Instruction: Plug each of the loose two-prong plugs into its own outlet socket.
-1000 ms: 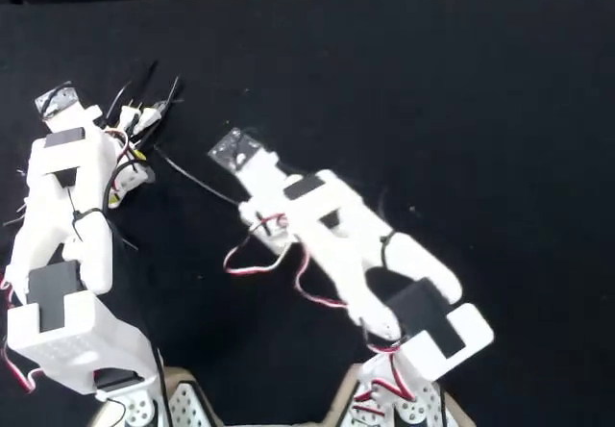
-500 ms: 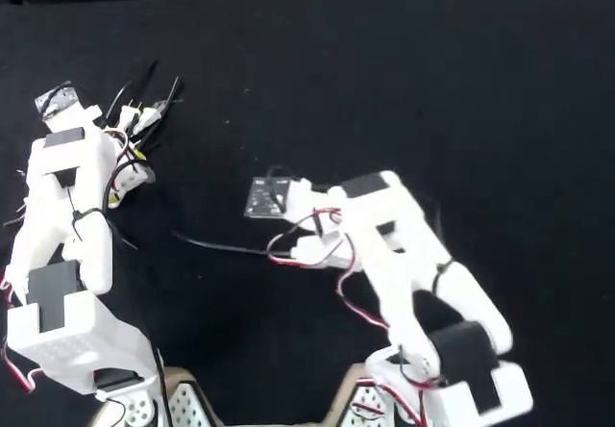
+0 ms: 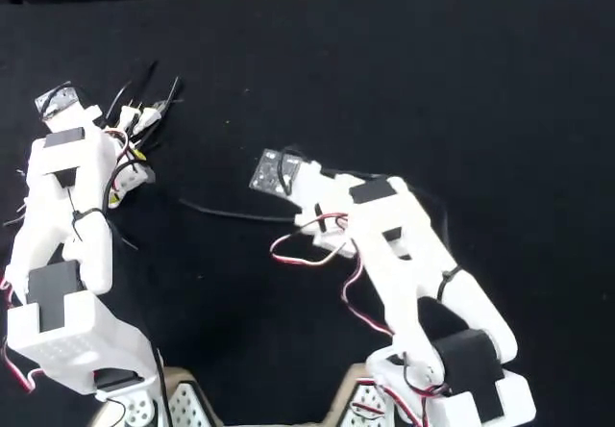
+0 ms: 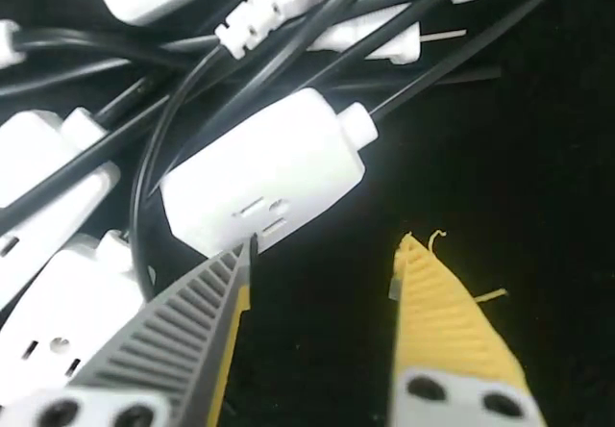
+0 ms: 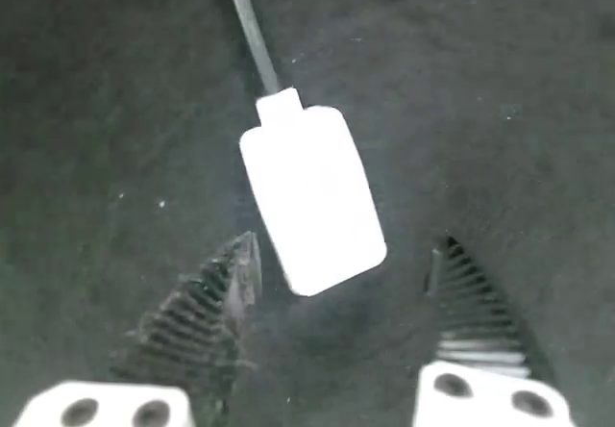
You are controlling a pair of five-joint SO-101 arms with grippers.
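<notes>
Over the pile of outlet sockets [image 3: 142,117] and black cords [image 4: 288,52], the left tool [image 4: 317,273] hangs with its fingers apart, one tip just beside a white socket [image 4: 264,182] whose slots face it. Well apart from that pile on the black surface [image 3: 500,110], the right tool [image 5: 341,273] is spread wide, the end of a white socket [image 5: 312,196] lying between its fingertips.

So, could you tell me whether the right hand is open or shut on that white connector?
Open: the right hand has its fingers apart either side of the white connector, with table showing between.
</notes>
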